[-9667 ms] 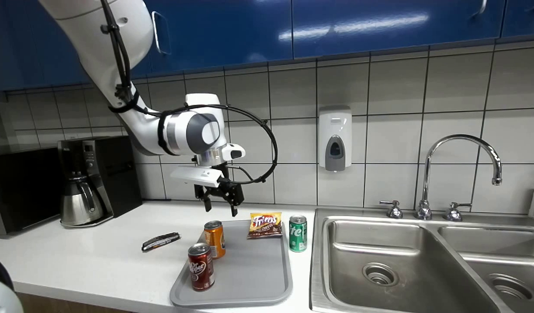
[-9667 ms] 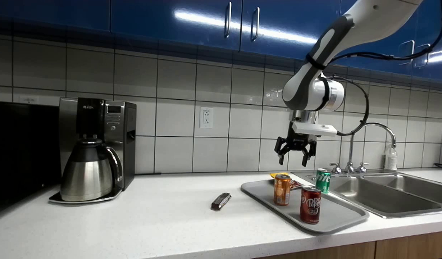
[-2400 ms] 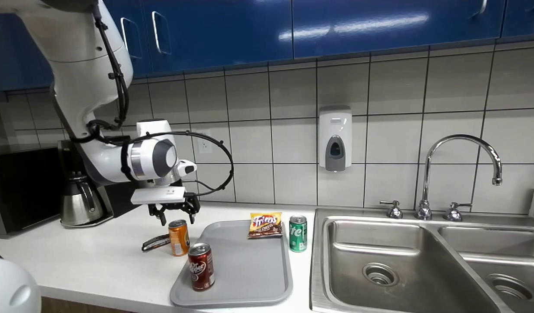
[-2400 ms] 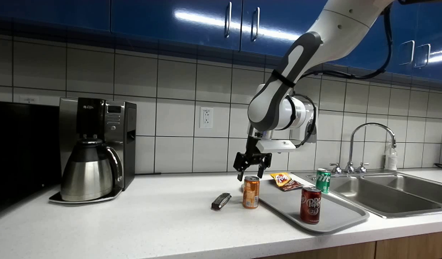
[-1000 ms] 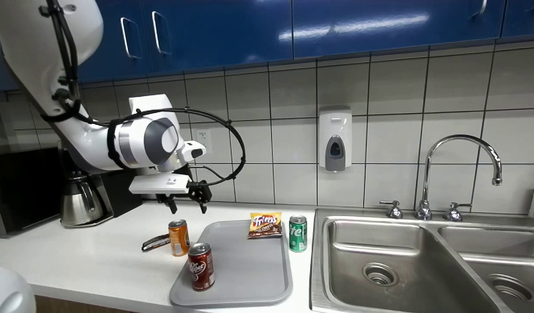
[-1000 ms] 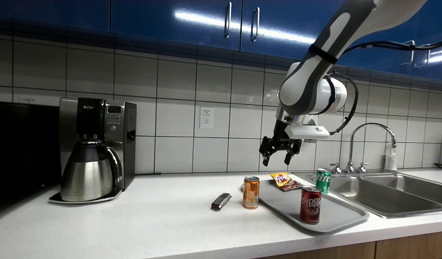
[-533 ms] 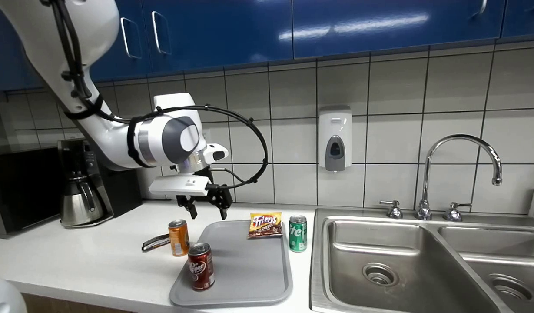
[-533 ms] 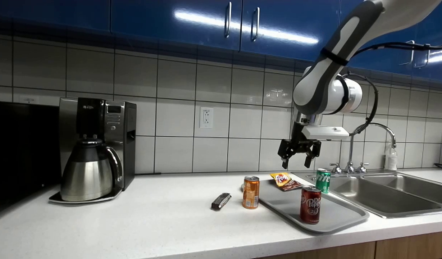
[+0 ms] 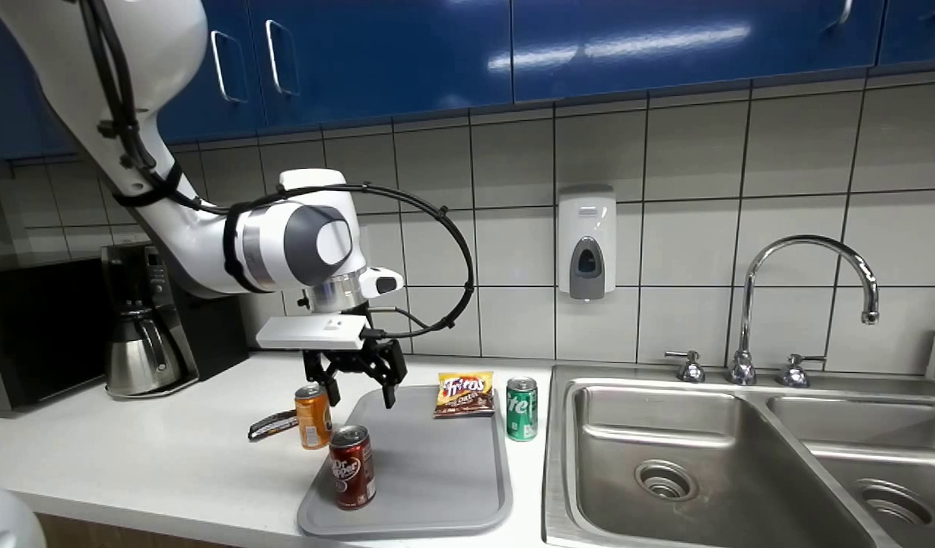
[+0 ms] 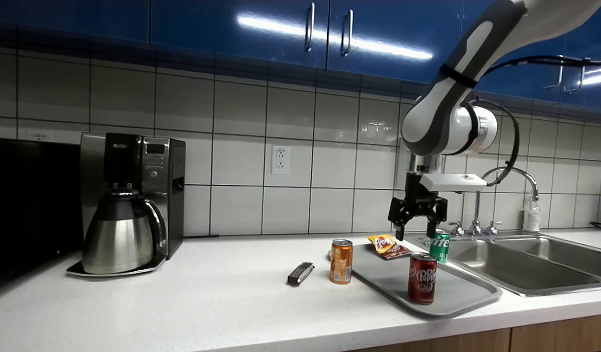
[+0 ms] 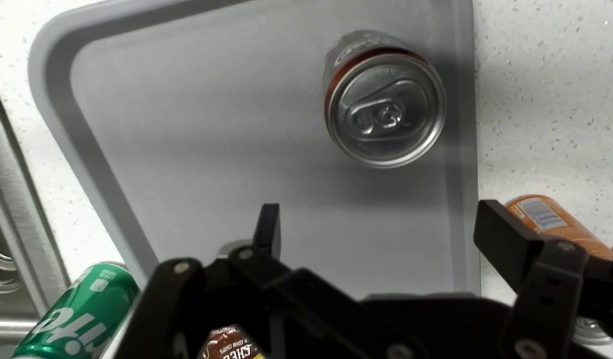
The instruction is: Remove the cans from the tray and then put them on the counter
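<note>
While one dark red upright drink can (image 10: 422, 281) stands on the flat grey low-rimmed tray (image 9: 437, 472), close to the rim farther from the double-basin steel sink (image 9: 779, 441), my list is incomplete; I judge it the next lift.
Item: slimmer orange metal can (image 9: 313, 418), upright on the long off-white smooth countertop (image 10: 183, 308), just beside the tray; any spot past the rim presumably serves.
Item: green metal can (image 9: 522, 411), upright on the countertop between tray and sink.
Item: flat yellow-brown snack packet (image 9: 465, 394), at the tray's corner near the green can; not wanted, so I would leave it.
Item: black two-fingered gripper (image 10: 415, 233), over the tray, fingers spread, nothing between them; in the wrist view the gap lines up with the dark red can's lid, likely to allow a straight approach.
</note>
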### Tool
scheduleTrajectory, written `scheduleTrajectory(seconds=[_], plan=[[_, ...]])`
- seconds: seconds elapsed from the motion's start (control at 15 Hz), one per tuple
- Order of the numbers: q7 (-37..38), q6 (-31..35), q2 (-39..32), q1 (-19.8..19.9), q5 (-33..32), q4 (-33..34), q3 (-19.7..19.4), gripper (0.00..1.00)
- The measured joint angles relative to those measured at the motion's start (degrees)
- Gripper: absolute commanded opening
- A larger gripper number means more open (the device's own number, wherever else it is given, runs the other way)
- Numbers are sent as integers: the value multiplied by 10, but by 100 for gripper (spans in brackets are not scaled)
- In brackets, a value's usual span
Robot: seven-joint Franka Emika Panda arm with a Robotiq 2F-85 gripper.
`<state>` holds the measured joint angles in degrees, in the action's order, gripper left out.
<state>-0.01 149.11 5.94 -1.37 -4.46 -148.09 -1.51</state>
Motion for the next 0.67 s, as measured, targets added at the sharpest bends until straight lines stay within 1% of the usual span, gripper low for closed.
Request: scheduleTrajectory(seconds=[0.67], plan=[[-16, -7, 0, 0, -9, -31, 1, 100]])
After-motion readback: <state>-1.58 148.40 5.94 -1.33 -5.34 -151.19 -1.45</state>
